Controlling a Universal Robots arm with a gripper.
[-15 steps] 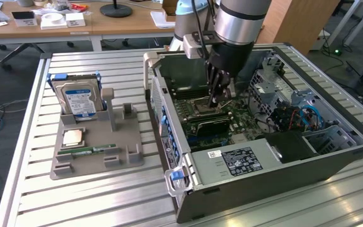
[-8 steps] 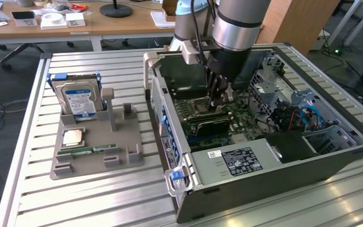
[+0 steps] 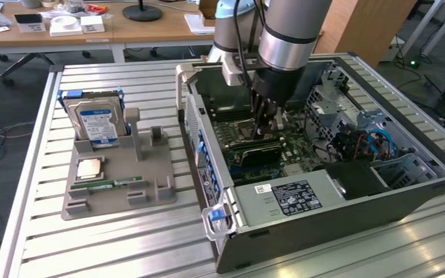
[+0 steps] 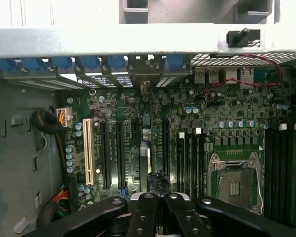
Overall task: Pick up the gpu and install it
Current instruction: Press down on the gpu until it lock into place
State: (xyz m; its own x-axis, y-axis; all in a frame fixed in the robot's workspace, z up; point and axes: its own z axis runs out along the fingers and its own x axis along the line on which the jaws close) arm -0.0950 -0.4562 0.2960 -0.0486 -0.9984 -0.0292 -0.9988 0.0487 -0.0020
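Slatted table (image 3: 114,231), end effector (image 3: 265,130) inside case (image 3: 346,214)

No wording is being made out anywhere: print is being shown on the blue-and-white label of the hard drive (image 3: 95,124) and on the black-and-white sticker of the power supply (image 3: 293,197) in the computer case (image 3: 408,194), but none is being rendered legibly.
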